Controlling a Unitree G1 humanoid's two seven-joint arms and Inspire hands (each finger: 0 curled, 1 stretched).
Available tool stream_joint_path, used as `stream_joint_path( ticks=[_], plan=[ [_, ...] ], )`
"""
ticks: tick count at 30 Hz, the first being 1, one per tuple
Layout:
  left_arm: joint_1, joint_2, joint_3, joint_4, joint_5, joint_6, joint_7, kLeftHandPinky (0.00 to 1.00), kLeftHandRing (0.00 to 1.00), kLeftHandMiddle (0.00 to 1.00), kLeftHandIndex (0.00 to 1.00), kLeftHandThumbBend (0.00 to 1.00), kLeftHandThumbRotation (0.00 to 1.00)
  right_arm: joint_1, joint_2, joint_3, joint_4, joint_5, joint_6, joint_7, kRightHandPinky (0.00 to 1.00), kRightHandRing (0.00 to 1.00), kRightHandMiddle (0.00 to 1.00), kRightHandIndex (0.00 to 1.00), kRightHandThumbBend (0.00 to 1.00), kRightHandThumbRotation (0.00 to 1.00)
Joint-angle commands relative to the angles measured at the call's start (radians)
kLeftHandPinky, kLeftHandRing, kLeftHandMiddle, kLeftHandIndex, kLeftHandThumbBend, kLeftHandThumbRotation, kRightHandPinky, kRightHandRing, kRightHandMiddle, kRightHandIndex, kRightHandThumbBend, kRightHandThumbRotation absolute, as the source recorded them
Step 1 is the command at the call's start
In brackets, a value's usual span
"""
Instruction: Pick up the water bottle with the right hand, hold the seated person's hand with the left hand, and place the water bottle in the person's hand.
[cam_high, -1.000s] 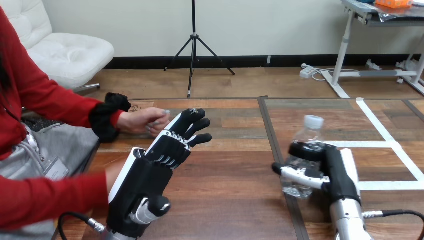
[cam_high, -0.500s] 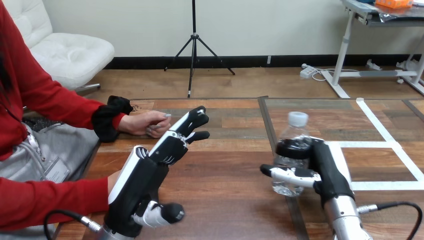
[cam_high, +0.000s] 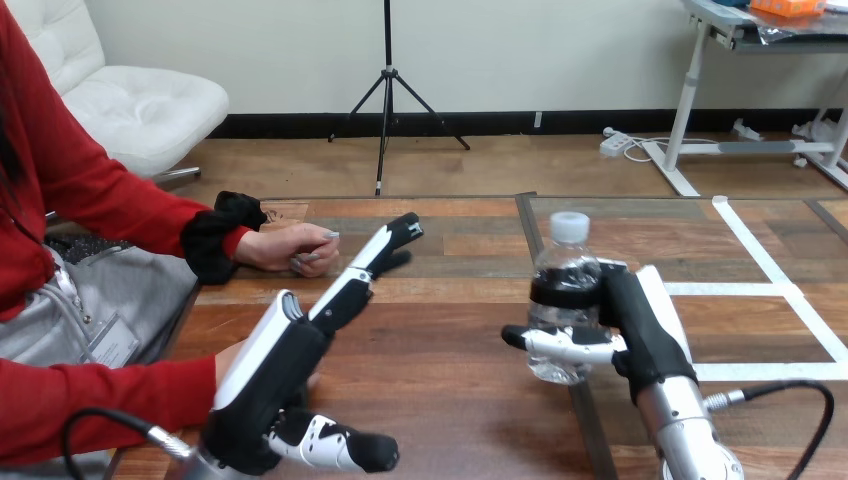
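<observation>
My right hand (cam_high: 625, 335) is shut on the clear water bottle (cam_high: 563, 300), which has a white cap and stands upright just above the table at centre right. My left hand (cam_high: 300, 360) is open, turned edge-on with fingers straight and pointing up and to the right, past the person's hand (cam_high: 295, 247). That hand is a loose fist resting on the table at the left, just left of my fingers (cam_high: 405, 228) and apart from them. My left thumb sticks out low to the right.
The person's other arm in a red sleeve (cam_high: 100, 400) lies along the lower left, beside my left forearm. White tape lines (cam_high: 770, 290) mark the table at the right. A seam (cam_high: 535, 250) runs down the table's middle.
My right hand has carried the bottle leftward toward the table's middle. My left hand has rotated from palm-facing to edge-on, thumb swinging out. The person's hand has stayed in place.
</observation>
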Motion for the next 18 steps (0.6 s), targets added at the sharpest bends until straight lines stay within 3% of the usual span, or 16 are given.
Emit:
stream_joint_path(
  ticks=[1, 8, 14, 18],
  plan=[
    [-0.021, 0.05, -0.01, -0.033, 0.035, -0.063, 0.087, 0.95, 0.99, 0.99, 0.98, 1.0, 0.76, -0.051, -0.001, 0.01, -0.113, -0.007, 0.015, 0.006, 0.24, 0.3, 0.42, 0.47, 0.9, 0.0],
    [-0.02, 0.085, 0.038, -0.025, 0.14, -0.111, 0.198, 0.96, 1.0, 1.0, 0.99, 1.0, 0.77, -0.055, 0.0, 0.018, -0.128, -0.014, 0.041, 0.01, 0.24, 0.3, 0.43, 0.47, 0.91, 0.0],
    [-0.015, 0.124, 0.102, -0.054, 0.258, -0.069, 0.303, 0.94, 1.0, 0.99, 1.0, 1.0, 0.73, -0.059, -0.005, 0.025, -0.133, -0.02, 0.046, 0.009, 0.24, 0.31, 0.43, 0.47, 0.91, 0.0],
    [-0.018, 0.173, 0.138, -0.073, 0.349, -0.035, 0.365, 0.94, 1.0, 1.0, 1.0, 1.0, 0.68, -0.063, -0.006, 0.027, -0.132, -0.02, 0.045, 0.008, 0.24, 0.31, 0.43, 0.47, 0.91, 0.0]
  ],
)
